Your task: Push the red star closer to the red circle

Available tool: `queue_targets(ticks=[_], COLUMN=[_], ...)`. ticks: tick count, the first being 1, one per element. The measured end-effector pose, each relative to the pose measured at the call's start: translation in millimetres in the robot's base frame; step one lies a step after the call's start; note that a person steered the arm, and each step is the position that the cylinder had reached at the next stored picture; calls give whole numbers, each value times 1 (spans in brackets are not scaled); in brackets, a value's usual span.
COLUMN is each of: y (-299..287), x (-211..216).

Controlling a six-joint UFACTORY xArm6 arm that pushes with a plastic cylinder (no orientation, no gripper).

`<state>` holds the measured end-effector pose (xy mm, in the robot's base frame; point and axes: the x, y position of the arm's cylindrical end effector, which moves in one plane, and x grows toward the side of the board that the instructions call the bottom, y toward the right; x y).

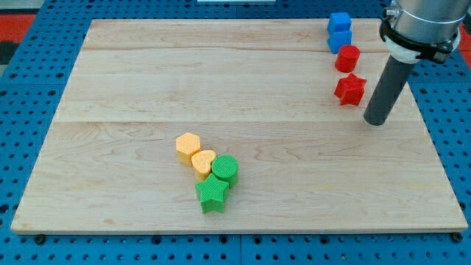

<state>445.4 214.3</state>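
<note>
Plainly no jaws were fitted, so nothing was held: my tip (374, 121) rested on the bench (243, 81) just to the view's right of the red star (350, 89), close beside it but apart. The red circle (347, 57) sat just above the star toward the view's top, nearly touching it, with two blue blocks (339, 32) stacked in a line above that. Well apart, near the view's bottom centre, a yellow hexagon (188, 146), a yellow heart (203, 162), a green circle (225, 170) and a green star (213, 193) clustered together, touching.
</note>
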Motion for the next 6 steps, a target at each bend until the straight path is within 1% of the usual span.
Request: queue_targets(ticks=[2, 3, 4, 5, 6], y=[10, 7, 6, -18, -63], x=[-22, -43, -28, -7, -16])
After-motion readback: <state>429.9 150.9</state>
